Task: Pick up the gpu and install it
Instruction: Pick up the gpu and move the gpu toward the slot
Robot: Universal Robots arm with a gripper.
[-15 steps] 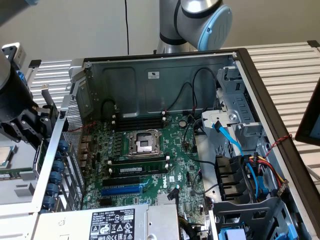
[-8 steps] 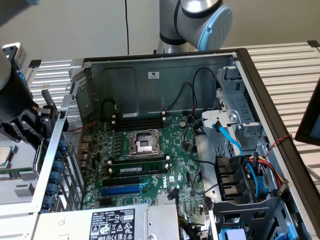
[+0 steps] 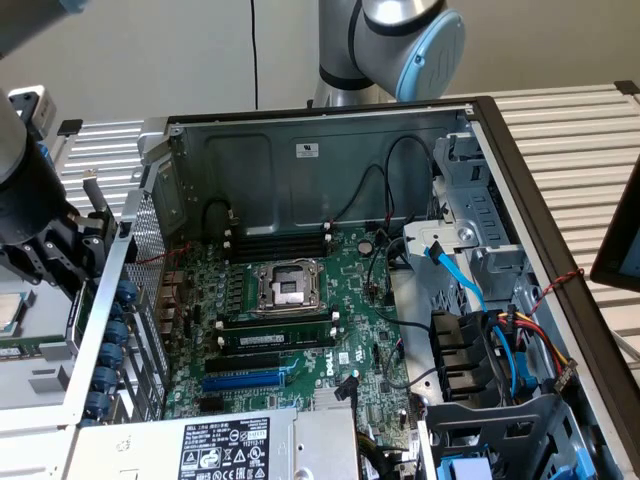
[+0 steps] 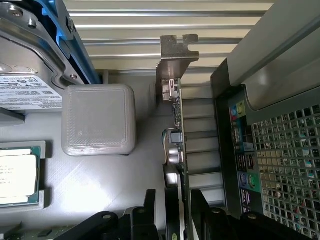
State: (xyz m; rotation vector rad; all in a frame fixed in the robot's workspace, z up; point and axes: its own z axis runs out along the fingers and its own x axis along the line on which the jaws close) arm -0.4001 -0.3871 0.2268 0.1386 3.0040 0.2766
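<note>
black two-fingered gripper (image 4: pixel 179 210) sits outside the open grey computer case (image 3: pixel 480 130), off its perforated rear wall at the exterior view's left. fingers (image 4: pixel 150 202) straddle the small green gpu card with silver metal end bracket (image 4: pixel 176 100), standing on edge; contact unclear. grey ribbed plastic block (image 4: pixel 98 119) just beside the card; large green motherboard (image 3: pixel 300 300) lies inside the case.

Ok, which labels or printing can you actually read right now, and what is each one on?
"DELL": power supply label; its other lines are too small to read.
White sticker on the case back wall: too small.
White mark on the motherboard: unreadable.
Drive label and CPU printing: blurred.
</note>
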